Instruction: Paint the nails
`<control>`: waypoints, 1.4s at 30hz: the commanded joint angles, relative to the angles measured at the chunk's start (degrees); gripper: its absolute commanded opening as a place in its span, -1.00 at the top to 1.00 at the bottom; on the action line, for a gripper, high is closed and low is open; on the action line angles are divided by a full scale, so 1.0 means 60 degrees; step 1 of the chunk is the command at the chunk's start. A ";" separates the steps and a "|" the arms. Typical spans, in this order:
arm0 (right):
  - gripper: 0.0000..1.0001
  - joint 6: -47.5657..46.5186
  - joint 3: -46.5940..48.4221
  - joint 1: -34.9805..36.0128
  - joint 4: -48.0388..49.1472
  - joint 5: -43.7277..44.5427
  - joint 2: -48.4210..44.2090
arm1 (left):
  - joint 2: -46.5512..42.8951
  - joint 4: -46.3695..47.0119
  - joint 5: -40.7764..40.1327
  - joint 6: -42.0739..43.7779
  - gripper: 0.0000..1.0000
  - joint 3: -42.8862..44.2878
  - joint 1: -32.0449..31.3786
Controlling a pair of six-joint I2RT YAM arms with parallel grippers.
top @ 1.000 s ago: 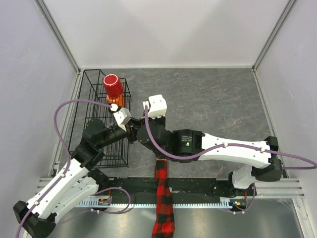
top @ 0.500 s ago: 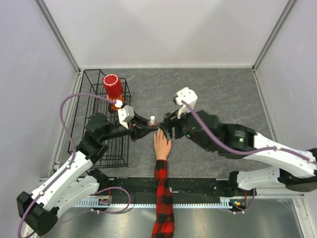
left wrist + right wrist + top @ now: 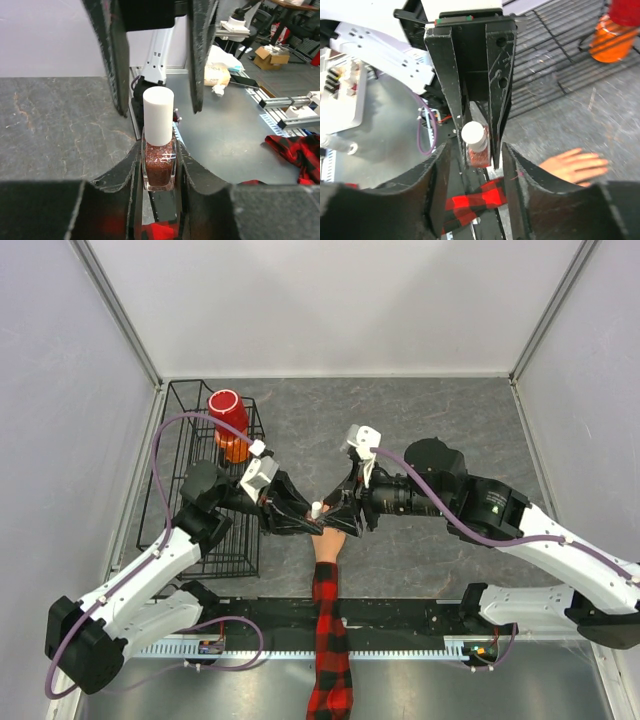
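Note:
A small nail polish bottle with red glitter polish and a white cap is clamped upright in my left gripper. From above, the left gripper holds it just over the peach mannequin hand. My right gripper faces it, open, with one finger on each side of the cap without touching. The right wrist view shows the bottle between my open fingers, and the hand lying flat to the right. Its nails are too small to make out. The plaid sleeve runs toward the near edge.
A black wire rack stands at the left, holding a red cup and an orange object. A black rail crosses the near edge. Grey walls enclose the table.
My left gripper carried the bottle down and right, over the hand. My right gripper turned and now straddles the bottle's cap.

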 commanded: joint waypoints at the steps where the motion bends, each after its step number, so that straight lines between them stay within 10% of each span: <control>1: -0.02 -0.0252 0.0122 -0.0185 0.0816 -0.1227 0.0240 | 0.0020 0.0956 0.0690 -0.0759 0.96 0.0292 0.0002; 6: 0.06 -0.0296 0.0298 -0.0317 0.0933 -0.1490 0.0548 | 0.0123 0.0957 0.0763 -0.0847 0.96 0.0322 -0.0013; 12: 0.99 -0.0296 0.0416 -0.0332 0.0875 -0.1331 0.0724 | -0.0183 -0.0108 -0.0183 0.0146 0.97 0.0468 -0.0013; 15: 1.00 0.0024 0.0211 -0.0318 0.0890 -0.0819 0.0782 | -0.0608 -0.2130 -0.2416 0.1801 0.96 0.0644 -0.0013; 18: 1.00 0.0988 -0.0212 0.0060 0.1152 0.0846 0.0900 | -0.1194 -0.3348 -0.5474 0.2858 0.96 0.0600 -0.0013; 23: 1.00 0.3067 0.0748 0.3443 -0.0232 1.1299 0.2545 | -0.2205 -0.3527 -0.8491 0.3342 0.97 0.0088 -0.0013; 30: 1.00 0.3882 0.2686 0.3975 -0.1558 1.2309 0.4284 | -0.2309 -0.3350 -0.8276 0.3328 0.97 -0.0030 -0.0028; 38: -0.23 0.1581 0.2219 0.3009 -0.1425 0.9091 0.2631 | -0.1768 -0.3233 -0.5743 0.3109 0.96 0.0336 -0.0042; 42: -0.39 0.0994 0.1793 0.2555 -0.1556 0.7423 0.1387 | -0.1548 -0.3014 -0.4542 0.2860 0.97 0.0439 -0.0042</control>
